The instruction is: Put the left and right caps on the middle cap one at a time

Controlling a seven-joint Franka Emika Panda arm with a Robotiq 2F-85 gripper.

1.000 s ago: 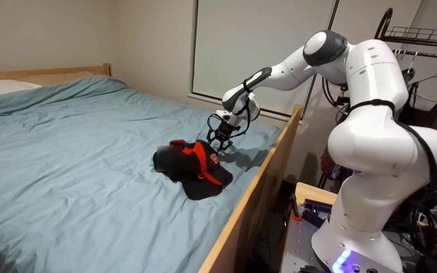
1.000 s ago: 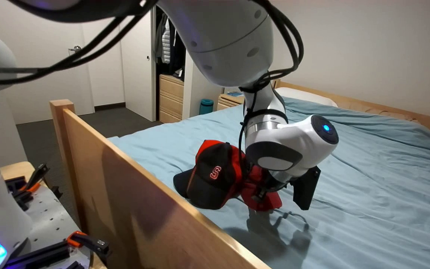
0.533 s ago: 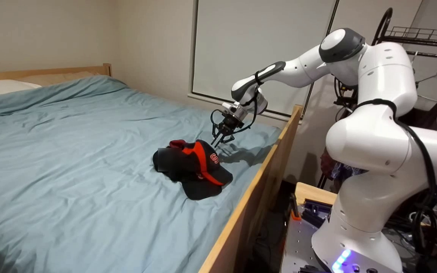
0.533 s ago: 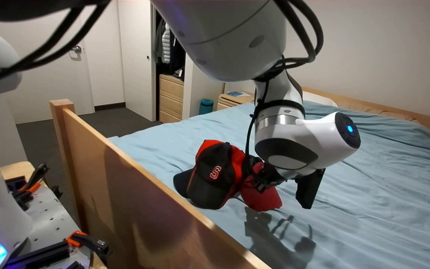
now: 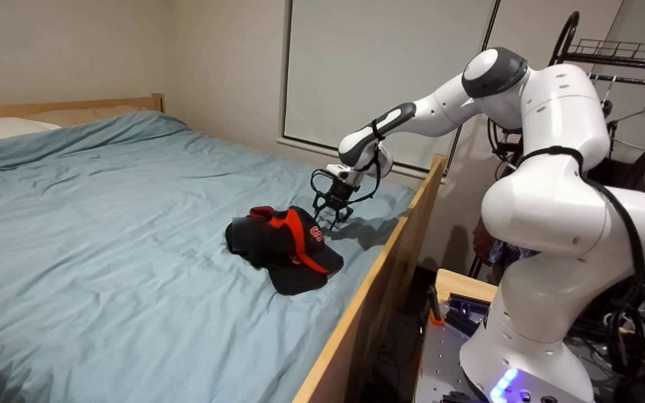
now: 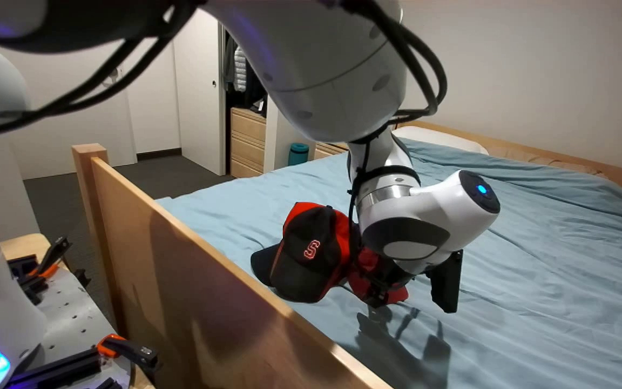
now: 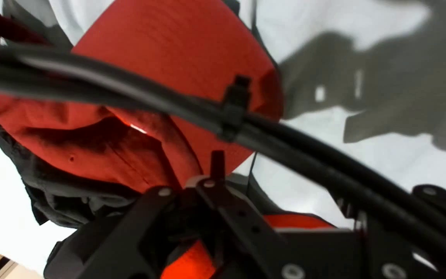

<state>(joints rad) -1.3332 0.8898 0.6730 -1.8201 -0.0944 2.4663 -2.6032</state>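
Note:
The black-and-red cap with an S logo [image 5: 300, 235] lies with its dark brim toward the footboard; it also shows in an exterior view [image 6: 303, 265]. A black cap [image 5: 295, 281] shows as a dark brim and body under or beside it, partly hidden; its brim shows in an exterior view [image 6: 262, 266]. A red cap with a red brim [image 7: 180, 46] lies against them, over dark fabric in the wrist view; it shows partly in both exterior views [image 5: 261, 211] [image 6: 359, 283]. I cannot tell which is the middle cap. My gripper [image 5: 325, 222] is open and empty beside the caps.
The bed's blue sheet [image 5: 132, 268] lies under the caps. The wooden footboard [image 5: 375, 285] stands between the bed and my base. A cable [image 7: 304, 147] crosses the wrist view. The wall with a blind [image 5: 378, 78] is behind my gripper. Clamps [image 6: 127, 348] are on the base table.
The fingers are open one second ago, close together half a second ago and apart again now. The gripper has moved up and back, then a little down. The caps have not moved.

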